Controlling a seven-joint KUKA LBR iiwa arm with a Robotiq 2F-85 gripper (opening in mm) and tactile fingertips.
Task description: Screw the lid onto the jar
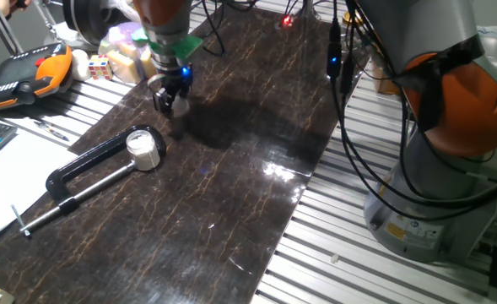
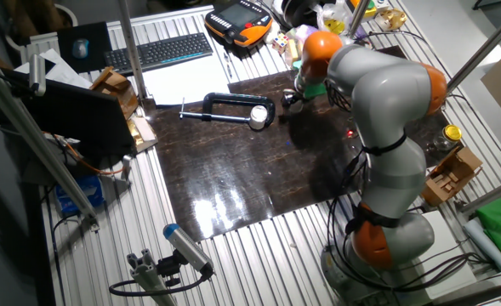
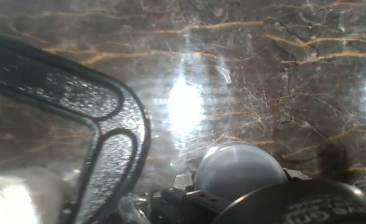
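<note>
The small whitish jar stands upright on the dark marbled board, inside the jaw of a black C-clamp. My gripper hangs just above the board, a short way beyond the jar toward the far edge, and is shut on the lid. In the hand view the lid shows as a pale grey round cap held between the fingers. The clamp frame curves past on the left there. The jar is a bright blur at the lower left.
An orange teach pendant, a Rubik's cube and plastic food items lie past the board's far left corner. A keyboard and white paper sit beside the board. Cables hang near the arm's base.
</note>
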